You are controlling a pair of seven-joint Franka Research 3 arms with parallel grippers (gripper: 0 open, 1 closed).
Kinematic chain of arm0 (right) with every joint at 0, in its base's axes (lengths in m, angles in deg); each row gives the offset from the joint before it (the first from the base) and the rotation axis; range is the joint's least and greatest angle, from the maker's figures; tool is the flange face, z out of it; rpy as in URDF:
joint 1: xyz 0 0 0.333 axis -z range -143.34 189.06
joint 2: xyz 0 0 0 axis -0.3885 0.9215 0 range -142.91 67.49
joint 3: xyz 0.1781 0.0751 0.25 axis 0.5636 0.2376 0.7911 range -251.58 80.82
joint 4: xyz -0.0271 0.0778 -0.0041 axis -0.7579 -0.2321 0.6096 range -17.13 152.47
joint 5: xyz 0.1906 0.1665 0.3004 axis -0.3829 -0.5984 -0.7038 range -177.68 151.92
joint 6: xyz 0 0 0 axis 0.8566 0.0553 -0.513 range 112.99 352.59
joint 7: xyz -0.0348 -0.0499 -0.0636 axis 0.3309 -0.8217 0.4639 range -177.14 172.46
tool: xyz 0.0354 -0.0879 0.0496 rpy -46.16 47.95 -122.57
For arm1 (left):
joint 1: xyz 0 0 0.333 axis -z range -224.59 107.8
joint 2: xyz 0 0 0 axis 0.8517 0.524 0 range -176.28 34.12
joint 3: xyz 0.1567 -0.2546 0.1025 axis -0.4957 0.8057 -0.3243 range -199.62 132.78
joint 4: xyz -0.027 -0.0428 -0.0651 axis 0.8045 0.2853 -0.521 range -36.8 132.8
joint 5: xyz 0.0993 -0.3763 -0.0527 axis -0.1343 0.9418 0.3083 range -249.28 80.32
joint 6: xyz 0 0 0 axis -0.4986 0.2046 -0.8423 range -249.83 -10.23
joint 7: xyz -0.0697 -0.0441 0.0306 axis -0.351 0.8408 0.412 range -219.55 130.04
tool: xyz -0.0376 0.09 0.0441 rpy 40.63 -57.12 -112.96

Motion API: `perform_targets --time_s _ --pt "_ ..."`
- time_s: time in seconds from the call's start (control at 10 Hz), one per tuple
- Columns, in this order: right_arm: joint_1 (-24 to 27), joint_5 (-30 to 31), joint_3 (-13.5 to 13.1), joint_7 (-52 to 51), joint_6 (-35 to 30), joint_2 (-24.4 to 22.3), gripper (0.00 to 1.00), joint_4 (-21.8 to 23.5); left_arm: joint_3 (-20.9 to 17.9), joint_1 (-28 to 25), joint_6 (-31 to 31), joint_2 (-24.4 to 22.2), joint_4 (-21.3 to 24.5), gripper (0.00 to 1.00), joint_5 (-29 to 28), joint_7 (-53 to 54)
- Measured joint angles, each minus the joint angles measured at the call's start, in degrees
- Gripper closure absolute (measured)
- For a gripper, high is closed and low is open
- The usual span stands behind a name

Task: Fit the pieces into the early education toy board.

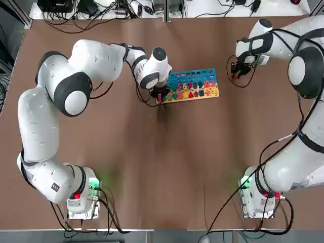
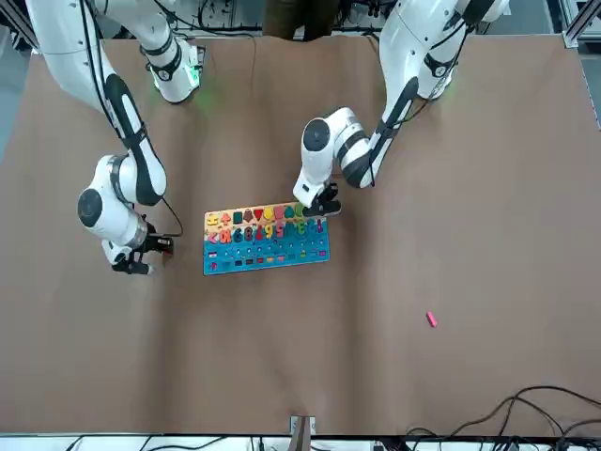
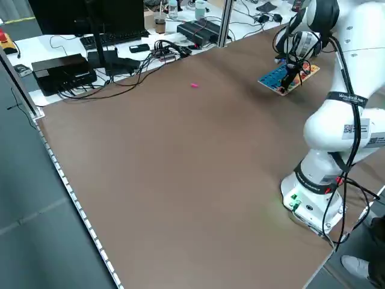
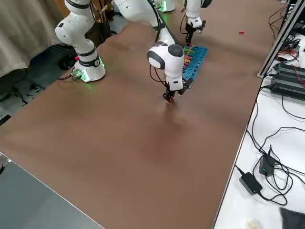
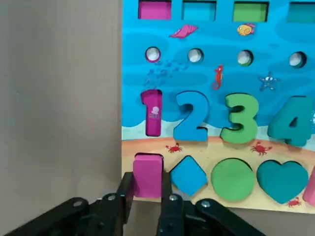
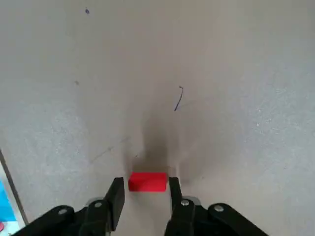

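Left gripper (image 5: 146, 201) clamped a pink piece (image 5: 147, 174) at the board's (image 1: 195, 77) corner slot; next, press it home. Right gripper (image 6: 146, 196) straddled a red piece (image 6: 147, 181) over bare surface (image 1: 167, 167).

It looked like a robotics lab: two arms bolted to a brown table (image 3: 150, 156), with cables (image 3: 138, 66) and electronics boxes (image 3: 63, 71) alongside.
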Motion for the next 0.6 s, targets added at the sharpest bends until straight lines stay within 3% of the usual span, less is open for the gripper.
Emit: perform_targets --time_s 0.3,0.5,0.6 --pt "0.0 0.0 0.0 0.0 0.2 0.0 0.55 0.0 0.0 0.0 0.0 0.0 0.0 0.74 0.0 0.0" --pt "0.0 0.0 0.0 0.0 0.5 0.1 0.55 0.2 -0.1 0.0 0.0 0.0 -0.1 0.7 0.0 0.0" --pt "0.0 0.0 0.0 0.0 0.8 0.3 0.55 0.3 -0.2 0.0 0.0 0.1 -0.1 0.63 0.0 0.0"
